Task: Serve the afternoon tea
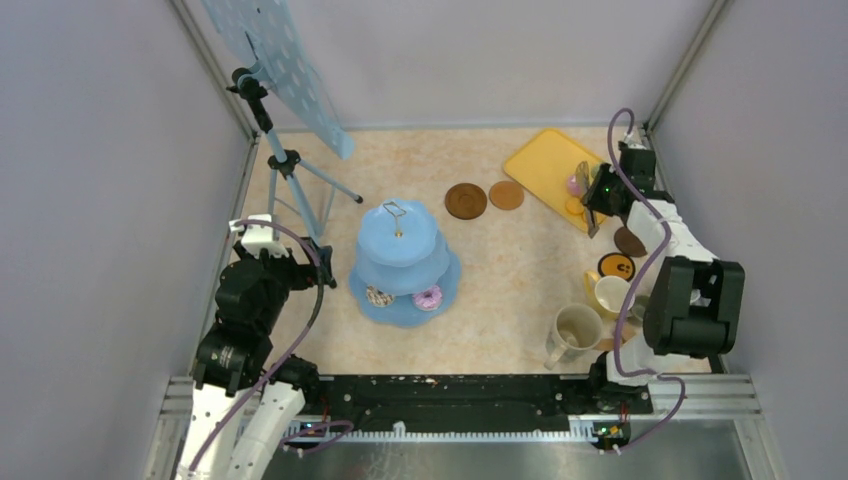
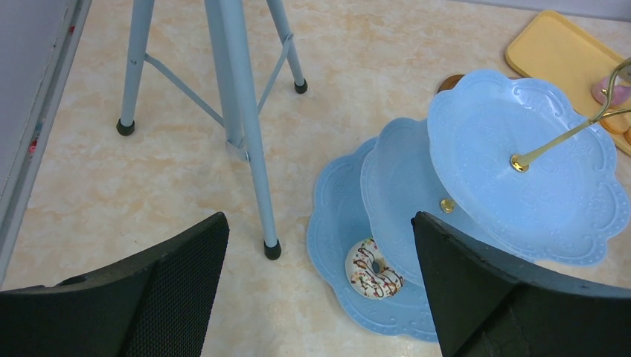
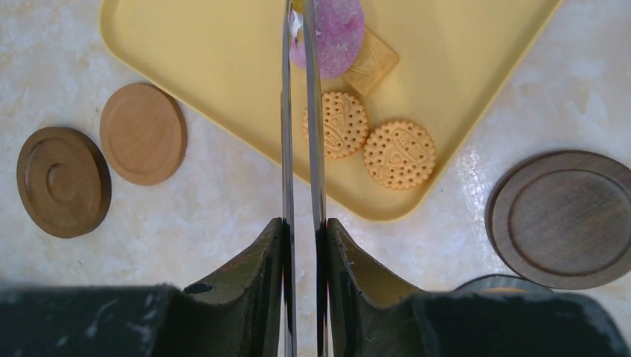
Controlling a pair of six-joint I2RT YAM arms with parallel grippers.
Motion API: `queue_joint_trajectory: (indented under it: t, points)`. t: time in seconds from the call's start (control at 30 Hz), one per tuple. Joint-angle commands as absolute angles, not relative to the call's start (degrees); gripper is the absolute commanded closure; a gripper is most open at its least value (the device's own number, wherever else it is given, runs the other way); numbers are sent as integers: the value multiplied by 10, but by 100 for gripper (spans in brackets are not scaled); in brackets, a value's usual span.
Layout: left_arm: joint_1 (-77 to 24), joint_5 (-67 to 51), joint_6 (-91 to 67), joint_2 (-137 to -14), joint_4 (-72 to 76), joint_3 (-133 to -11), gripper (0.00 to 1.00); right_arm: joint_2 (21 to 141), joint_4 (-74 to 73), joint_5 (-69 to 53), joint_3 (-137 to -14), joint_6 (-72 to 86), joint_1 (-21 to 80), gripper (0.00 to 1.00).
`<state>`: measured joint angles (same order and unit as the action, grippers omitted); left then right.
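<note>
Seen from above, the left gripper (image 1: 322, 275) hangs beside a pale blue metal tripod (image 1: 283, 158). Near it is a pale blue three-tier plastic stand (image 1: 403, 250), whose lowest tier carries a white sprinkled donut (image 1: 379, 296) and a pink iced donut (image 1: 428, 297). The right gripper (image 1: 592, 200) is over a flat yellow tray (image 1: 540, 160). A big beige mug (image 1: 577, 330) and a yellow mug (image 1: 608, 293) stand near the right arm's base.

The left wrist view shows the left gripper (image 2: 320, 297) spread wide and empty.

In the right wrist view, the right gripper (image 3: 303, 245) clamps long metal tongs (image 3: 298, 134), squeezing their arms nearly together. The tips reach a mauve sugared donut (image 3: 335, 30) on the tray; whether they pinch it cannot be told. Round orange biscuits (image 3: 399, 154) lie on the tray just beside it. Brown wooden coasters (image 3: 64, 181) rest on the marbled surface (image 3: 223, 216), on either side of the tray.
</note>
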<state>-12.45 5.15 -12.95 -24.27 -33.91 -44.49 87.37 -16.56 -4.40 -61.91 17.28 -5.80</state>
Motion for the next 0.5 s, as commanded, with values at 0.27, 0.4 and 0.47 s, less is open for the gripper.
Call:
queue_joint_trajectory:
  t: [0.27, 0.4, 0.47]
  points:
    - [-121, 42, -126, -245, -318, -450, 1, 902, -156, -52, -669, 157, -72, 60]
    - [-121, 41, -125, -246, -317, -449, 1, 906, -172, -35, -677, 146, -72, 54]
    - [-121, 40, -125, -245, -316, -448, 1, 910, -178, -32, -680, 144, -72, 54]
